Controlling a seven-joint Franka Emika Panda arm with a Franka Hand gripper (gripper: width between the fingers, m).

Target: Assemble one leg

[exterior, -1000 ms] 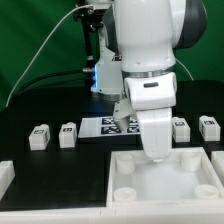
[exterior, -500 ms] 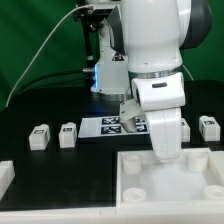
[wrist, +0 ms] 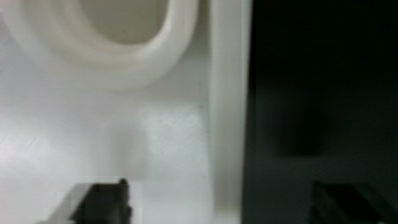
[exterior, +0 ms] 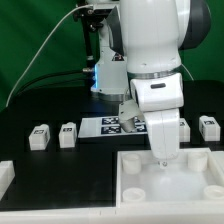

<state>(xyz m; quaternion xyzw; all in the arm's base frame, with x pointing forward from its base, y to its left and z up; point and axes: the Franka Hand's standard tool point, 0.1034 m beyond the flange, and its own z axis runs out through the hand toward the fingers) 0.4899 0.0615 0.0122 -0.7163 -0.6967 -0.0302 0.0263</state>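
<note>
Four small white legs with square tags stand on the black table in the exterior view: two on the left (exterior: pixel 39 137) (exterior: pixel 67 133), one on the right (exterior: pixel 208 126) and one (exterior: pixel 184 128) partly hidden behind the arm. My gripper (exterior: pixel 160 153) reaches down at the far edge of the big white tray (exterior: pixel 140 178). In the wrist view my gripper (wrist: pixel 222 205) is open and holds nothing. One dark fingertip (wrist: pixel 98 202) is over the tray (wrist: pixel 160 120) and the other (wrist: pixel 347 205) over the black table. A round corner hole (wrist: pixel 116 30) shows in the tray.
The marker board (exterior: pixel 112 125) lies behind the tray, between the pairs of legs. Another white piece (exterior: pixel 5 175) sits at the left edge of the exterior view. A white stand with a blue light (exterior: pixel 97 75) and a green backdrop are at the back.
The arm moved toward the exterior view's right, and the tray shifted right with it. In the last half second the gripper came down slightly at the tray's far edge.
</note>
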